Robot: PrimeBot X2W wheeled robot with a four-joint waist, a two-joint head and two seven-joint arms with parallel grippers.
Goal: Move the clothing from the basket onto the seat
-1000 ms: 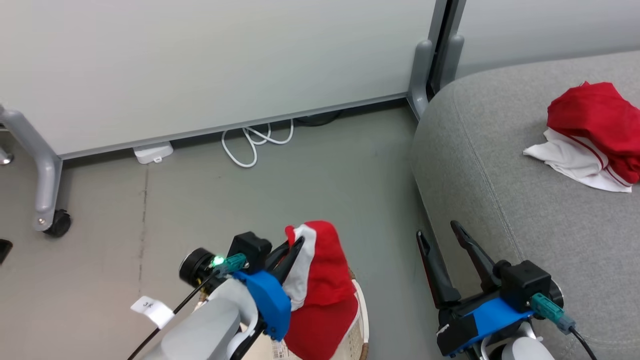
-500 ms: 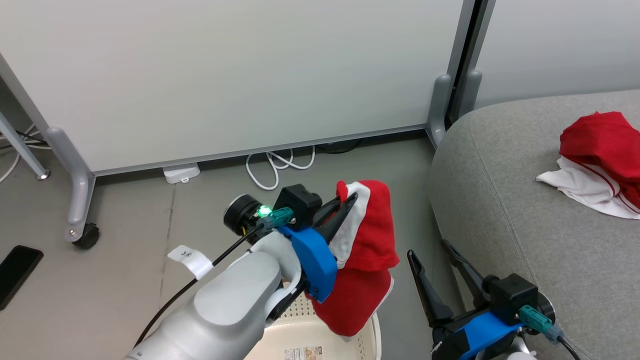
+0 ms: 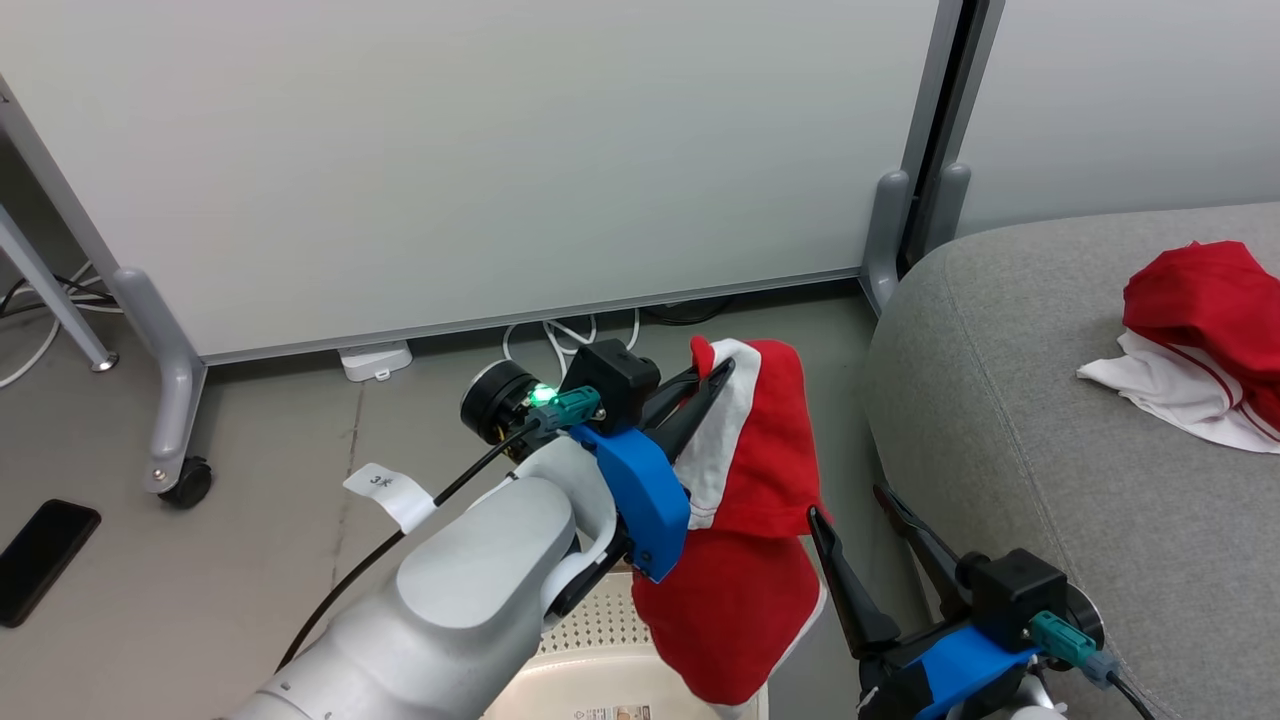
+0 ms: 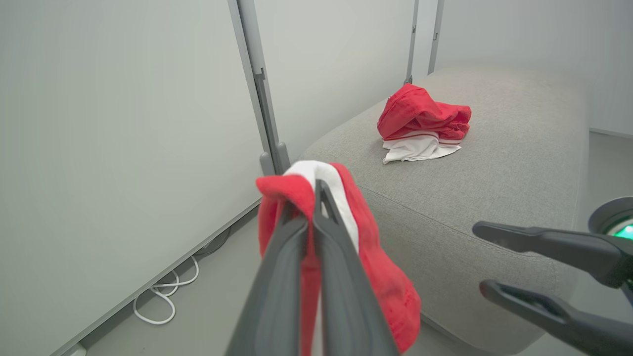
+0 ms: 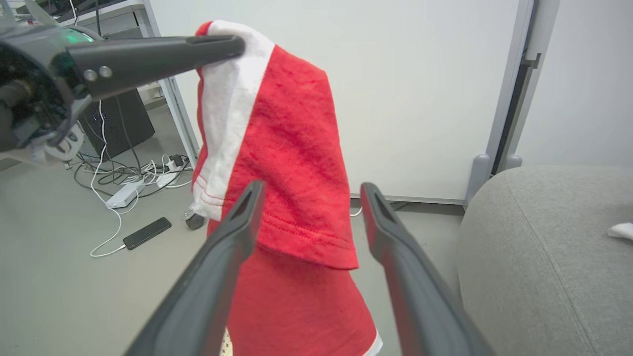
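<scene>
My left gripper [image 3: 722, 368] is shut on the top fold of a red garment with a white panel [image 3: 760, 470], which hangs free above the cream basket [image 3: 600, 680] at the bottom of the head view. In the left wrist view the same gripper [image 4: 316, 185] pinches the garment [image 4: 381, 277]. A second red and white garment [image 3: 1195, 340] lies crumpled on the grey seat [image 3: 1050, 430], also seen from the left wrist as a garment [image 4: 423, 123] on the seat [image 4: 494, 163]. My right gripper [image 3: 850, 500] stands open just right of the hanging cloth, nothing between its fingers [image 5: 232, 237].
A white partition [image 3: 500, 150] on wheeled legs [image 3: 185, 480] stands behind. Coiled white cable [image 3: 560, 335] and a white adapter [image 3: 375, 360] lie at its foot. A black phone [image 3: 45, 560] rests on the grey floor at left.
My left gripper has lifted the red garment up and to the right, clear of the basket and nearer the seat. The head camera has shifted too. My right gripper stays open.
</scene>
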